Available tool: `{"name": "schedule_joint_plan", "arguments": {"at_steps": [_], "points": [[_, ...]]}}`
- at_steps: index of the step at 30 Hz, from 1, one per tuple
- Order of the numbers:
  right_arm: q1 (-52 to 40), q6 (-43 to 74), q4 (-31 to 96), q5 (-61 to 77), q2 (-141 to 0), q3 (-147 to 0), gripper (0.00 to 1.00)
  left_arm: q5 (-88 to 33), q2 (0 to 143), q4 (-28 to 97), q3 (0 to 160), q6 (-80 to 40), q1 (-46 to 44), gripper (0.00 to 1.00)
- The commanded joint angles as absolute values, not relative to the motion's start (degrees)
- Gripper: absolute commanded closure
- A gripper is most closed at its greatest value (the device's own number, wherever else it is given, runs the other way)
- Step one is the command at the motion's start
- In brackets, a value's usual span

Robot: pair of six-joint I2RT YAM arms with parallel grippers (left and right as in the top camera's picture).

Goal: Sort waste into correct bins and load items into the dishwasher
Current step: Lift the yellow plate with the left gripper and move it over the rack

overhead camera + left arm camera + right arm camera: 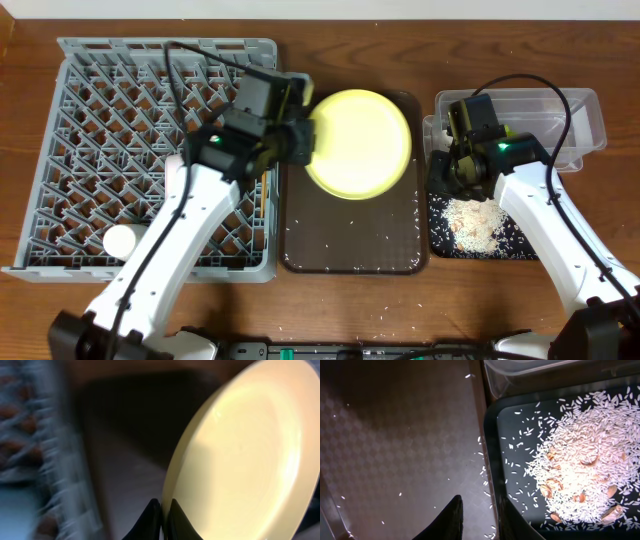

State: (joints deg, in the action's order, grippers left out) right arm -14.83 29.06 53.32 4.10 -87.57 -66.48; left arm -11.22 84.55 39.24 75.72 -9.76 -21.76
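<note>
In the left wrist view the grey dish rack (22, 435) is blurred and the yellow plate (245, 460) runs off the right edge.

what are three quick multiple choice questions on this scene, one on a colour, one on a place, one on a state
1. The plate is: A blue; B yellow; C pink.
2. The cup stands: A in the rack; B on the plate; C in the left hand.
3. The left hand is: A open and empty; B shut on the cup; C shut on the plate's rim.

Answers:
1 B, the overhead view shows a pale yellow disc.
2 A, the white cup sits among the pegs near the rack's front left corner.
3 C, the left wrist view shows it pinching the plate's edge.
</note>
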Motion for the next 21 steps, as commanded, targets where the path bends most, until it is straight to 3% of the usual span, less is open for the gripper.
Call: {"name": "schedule_joint_plan", "arguments": {"at_steps": [1,11,21], "points": [[-15.51,28.18,53.43,4.19,-87.11,-66.35,0.77,2.55,81.08,41.54,75.94,-8.12,-18.61,0.92],[-15.51,27.70,53.41,4.16,-87.11,-66.35,0.76,18.87,79.31,43.24,75.94,-7.64,-9.87,0.93],[-15.51,27.77,53.39,4.19,-87.11,-66.35,0.76,27.09,87.26,39.94,75.94,-4.54,-9.23,0.93]]}}
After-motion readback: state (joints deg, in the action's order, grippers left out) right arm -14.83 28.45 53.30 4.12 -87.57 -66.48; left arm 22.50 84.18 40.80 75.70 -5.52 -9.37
